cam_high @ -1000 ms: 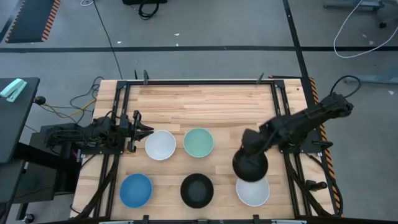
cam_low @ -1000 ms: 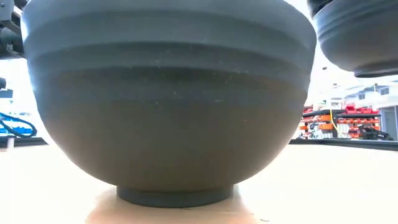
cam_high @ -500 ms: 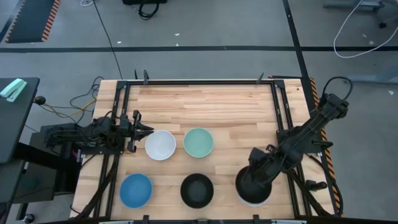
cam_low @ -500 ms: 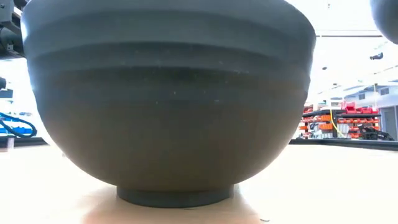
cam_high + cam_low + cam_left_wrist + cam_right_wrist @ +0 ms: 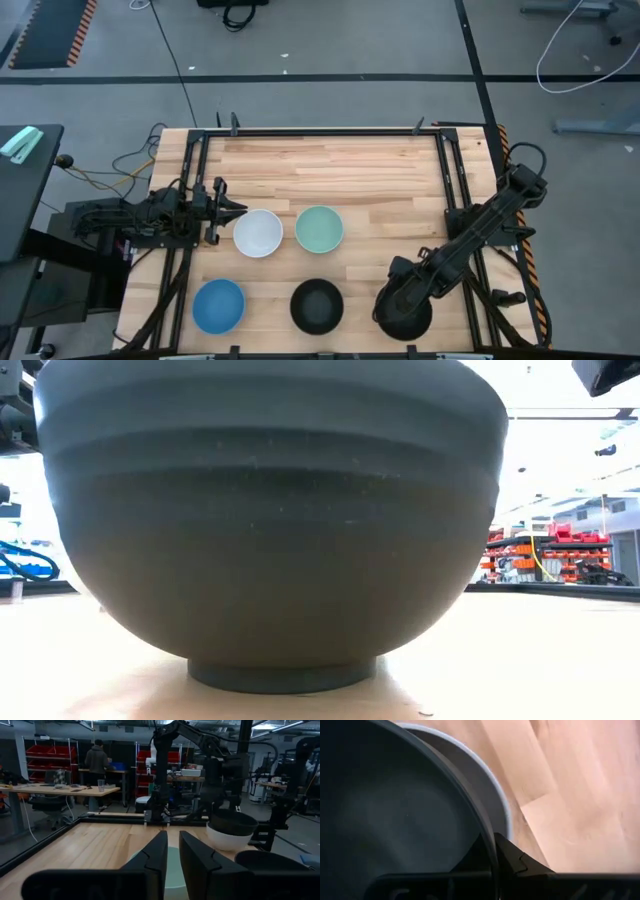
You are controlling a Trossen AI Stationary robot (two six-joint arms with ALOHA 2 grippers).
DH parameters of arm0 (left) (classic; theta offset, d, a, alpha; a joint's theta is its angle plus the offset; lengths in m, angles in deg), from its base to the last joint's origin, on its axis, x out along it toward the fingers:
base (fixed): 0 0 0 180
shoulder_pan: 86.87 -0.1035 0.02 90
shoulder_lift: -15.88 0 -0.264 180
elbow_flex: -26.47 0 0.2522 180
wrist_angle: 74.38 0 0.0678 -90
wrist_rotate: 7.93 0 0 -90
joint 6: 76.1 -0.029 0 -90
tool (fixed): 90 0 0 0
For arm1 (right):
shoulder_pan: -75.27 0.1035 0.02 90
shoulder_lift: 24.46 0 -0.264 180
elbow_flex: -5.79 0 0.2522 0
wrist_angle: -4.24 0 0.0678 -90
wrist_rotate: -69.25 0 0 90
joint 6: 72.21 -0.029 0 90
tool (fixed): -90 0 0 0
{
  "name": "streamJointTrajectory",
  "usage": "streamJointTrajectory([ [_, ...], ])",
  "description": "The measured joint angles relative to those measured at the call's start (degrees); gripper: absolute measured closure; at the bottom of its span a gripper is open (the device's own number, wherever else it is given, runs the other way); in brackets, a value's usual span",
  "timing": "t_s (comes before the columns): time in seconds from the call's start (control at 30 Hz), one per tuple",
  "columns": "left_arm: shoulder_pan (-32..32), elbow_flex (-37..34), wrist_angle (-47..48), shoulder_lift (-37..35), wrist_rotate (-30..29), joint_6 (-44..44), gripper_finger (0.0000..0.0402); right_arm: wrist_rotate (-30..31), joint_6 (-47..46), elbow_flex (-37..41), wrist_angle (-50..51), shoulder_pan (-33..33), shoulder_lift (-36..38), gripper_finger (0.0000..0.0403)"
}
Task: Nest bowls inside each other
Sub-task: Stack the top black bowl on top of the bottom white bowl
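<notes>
Right gripper (image 5: 408, 298) pinches black bowl (image 5: 402, 312) rim, seating it in white bowl (image 5: 485, 795). Four bowls left of it remain unnested.

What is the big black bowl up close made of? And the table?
The round black bowl looks like matte ceramic or stoneware, maybe plastic: dull surface, faint bands, a foot ring. The pale table looks like wood: glued strips with visible grain.

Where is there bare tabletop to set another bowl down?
The far strip of the table, beyond the white bowl and mint bowl, is bare, as is the patch right of the mint bowl. The near row is crowded: blue bowl, black bowl, right gripper's stack.
</notes>
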Motion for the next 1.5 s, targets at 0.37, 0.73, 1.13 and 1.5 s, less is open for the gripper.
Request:
streamJointTrajectory([
  [0.37, 0.0, 0.0, -0.4, 0.0, 0.0, 0.1, 0.0343, -2.2, 6.5, 5.7, -4.1, -6.0, 0.6, 0.0398],
  [0.73, 0.0, 0.0, -0.3, 0.0, 0.0, 0.2, 0.0349, -2.3, 19.7, 16.1, -12.7, -18.1, 9.3, 0.0398],
  [1.13, 0.0, 0.0, -0.2, 0.0, 0.0, 0.6, 0.0353, 2.9, 29.8, 17.4, -11.6, -27.5, 13.2, 0.0398],
  [1.5, 0.0, 0.0, 0.2, 0.0, 0.0, 0.8, 0.0353, 3.4, 33.4, 13.8, -9.5, -27.9, 13.3, 0.0398],
])
